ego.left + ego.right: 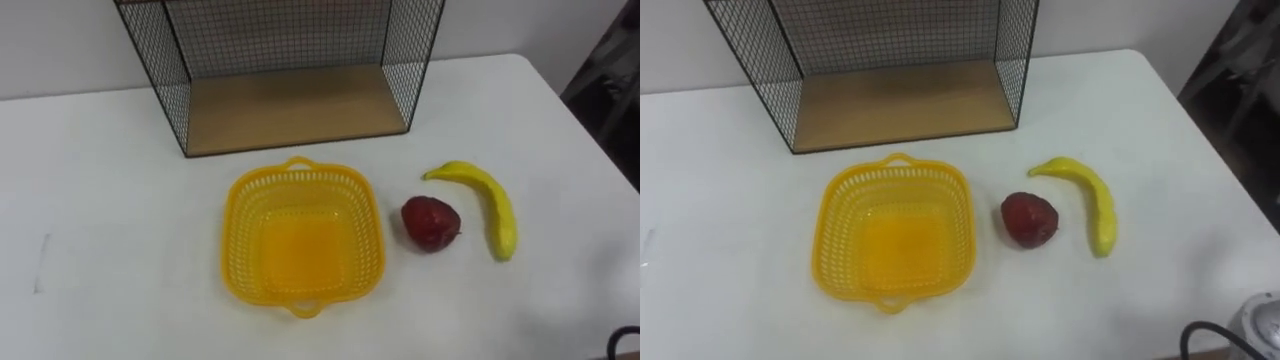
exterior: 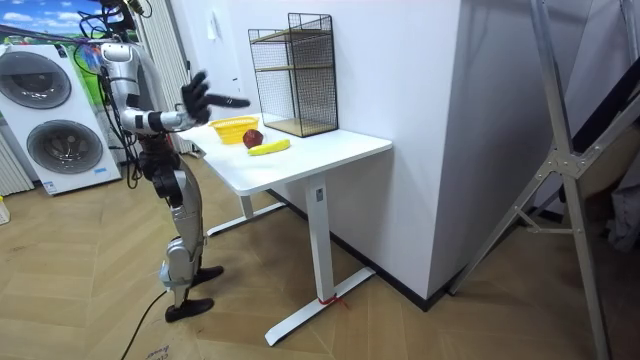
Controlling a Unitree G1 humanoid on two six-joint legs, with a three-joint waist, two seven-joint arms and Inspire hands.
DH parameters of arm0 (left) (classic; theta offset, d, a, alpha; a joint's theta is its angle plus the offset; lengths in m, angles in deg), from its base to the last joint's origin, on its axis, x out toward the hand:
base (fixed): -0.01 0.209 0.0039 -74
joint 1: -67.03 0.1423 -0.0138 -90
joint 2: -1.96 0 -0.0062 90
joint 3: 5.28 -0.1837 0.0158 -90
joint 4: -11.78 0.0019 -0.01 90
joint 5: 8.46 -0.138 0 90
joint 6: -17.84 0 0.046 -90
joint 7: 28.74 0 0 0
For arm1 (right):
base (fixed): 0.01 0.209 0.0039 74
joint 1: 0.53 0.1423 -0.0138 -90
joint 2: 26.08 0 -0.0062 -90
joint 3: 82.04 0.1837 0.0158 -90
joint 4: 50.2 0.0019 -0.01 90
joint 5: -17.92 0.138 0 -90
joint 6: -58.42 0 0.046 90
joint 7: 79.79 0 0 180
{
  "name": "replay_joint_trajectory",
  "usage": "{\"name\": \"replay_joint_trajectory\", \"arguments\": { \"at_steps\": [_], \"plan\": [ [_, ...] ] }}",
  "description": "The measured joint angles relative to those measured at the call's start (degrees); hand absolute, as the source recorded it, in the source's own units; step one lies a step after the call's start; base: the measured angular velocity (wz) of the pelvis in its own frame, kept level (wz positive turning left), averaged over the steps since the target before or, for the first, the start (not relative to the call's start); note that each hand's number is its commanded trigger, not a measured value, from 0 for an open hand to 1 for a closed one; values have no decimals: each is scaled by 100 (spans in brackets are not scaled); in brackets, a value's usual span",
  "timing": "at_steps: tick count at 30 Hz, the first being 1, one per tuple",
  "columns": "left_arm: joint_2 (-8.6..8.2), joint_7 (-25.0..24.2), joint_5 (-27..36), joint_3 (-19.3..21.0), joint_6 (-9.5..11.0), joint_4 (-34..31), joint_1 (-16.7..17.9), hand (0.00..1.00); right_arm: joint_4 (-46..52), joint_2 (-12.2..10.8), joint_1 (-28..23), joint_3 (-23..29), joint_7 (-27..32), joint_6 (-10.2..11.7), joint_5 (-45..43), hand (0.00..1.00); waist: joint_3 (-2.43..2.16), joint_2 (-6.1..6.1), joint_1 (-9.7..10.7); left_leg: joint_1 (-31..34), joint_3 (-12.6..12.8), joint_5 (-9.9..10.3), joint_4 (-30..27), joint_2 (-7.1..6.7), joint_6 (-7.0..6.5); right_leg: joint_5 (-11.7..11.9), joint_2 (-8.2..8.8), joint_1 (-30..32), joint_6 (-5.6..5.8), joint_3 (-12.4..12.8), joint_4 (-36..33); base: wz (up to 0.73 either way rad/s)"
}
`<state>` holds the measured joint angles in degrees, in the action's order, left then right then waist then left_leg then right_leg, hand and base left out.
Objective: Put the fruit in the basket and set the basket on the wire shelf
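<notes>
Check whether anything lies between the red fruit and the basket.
Nothing visible does. The red fruit sits just right of the basket, with bare table between them. The banana lies on the fruit's far side, away from the basket.

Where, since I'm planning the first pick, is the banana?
In the left eye view the banana lies on the white table, right of the red fruit, which sits right of the yellow basket.
</notes>
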<state>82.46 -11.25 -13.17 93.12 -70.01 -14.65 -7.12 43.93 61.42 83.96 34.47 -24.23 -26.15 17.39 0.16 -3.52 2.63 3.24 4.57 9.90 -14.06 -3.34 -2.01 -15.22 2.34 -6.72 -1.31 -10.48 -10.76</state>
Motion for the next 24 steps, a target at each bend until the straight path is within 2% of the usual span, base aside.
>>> {"name": "replay_joint_trajectory", "arguments": {
  "at_steps": [6, 9, 12, 15, 17, 18, 21, 24],
  "plan": [
    [3, -26, -130, -98, -97, 95, 53, 0, 606, 144, 14, -755, -897, -14, 12, 0, 1, -52, -140, 2, -2, -34, 38, -7, -41, 7, 20, 9, 9, -35, -10, 2],
    [-3, -105, -258, -190, -164, 63, 13, 0, 607, 178, 221, -1042, -1429, -67, 82, 0, 6, -121, -202, 15, -4, -57, 49, -7, -53, 8, 40, 27, 11, -70, -24, 3],
    [9, -286, -479, -191, -179, -10, -20, 0, 597, 360, 350, -1303, -2037, -79, 160, 0, 11, -154, -311, 18, -1, -57, 40, -6, -56, 28, 43, 26, 43, -70, -43, 0],
    [42, -484, -505, -197, -180, -14, -60, 0, 558, 398, 583, -1536, -2613, -122, 276, 0, 38, -184, -334, 17, -12, -67, 35, -18, -72, 58, 42, -24, 74, -83, -22, 4],
    [94, -588, -504, -357, -224, -3, -63, 0, 392, 422, 677, -1814, -2913, -120, 299, 0, 55, -159, -404, 5, -15, -60, 19, -18, -87, 88, 44, -24, 101, -75, 12, 0],
    [105, -587, -505, -408, -234, -4, -71, 0, 335, 429, 677, -1892, -2995, -121, 299, 0, 47, -167, -434, 3, -15, -55, 20, -5, -94, 88, 48, -20, 101, -72, 13, 0],
    [107, -588, -508, -440, -266, -4, -117, 0, 151, 430, 679, -2197, -3429, -149, 300, 0, 56, -95, -487, 12, -55, -60, 29, -8, -120, 114, 58, -8, 132, -77, 14, 0],
    [112, -588, -512, -447, -379, 19, -100, 0, 132, 430, 679, -2373, -3789, -185, 300, 0, 18, 20, -507, 28, -59, -74, 47, -30, -144, 121, 74, 15, 137, -84, 14, 0]
  ]
}}
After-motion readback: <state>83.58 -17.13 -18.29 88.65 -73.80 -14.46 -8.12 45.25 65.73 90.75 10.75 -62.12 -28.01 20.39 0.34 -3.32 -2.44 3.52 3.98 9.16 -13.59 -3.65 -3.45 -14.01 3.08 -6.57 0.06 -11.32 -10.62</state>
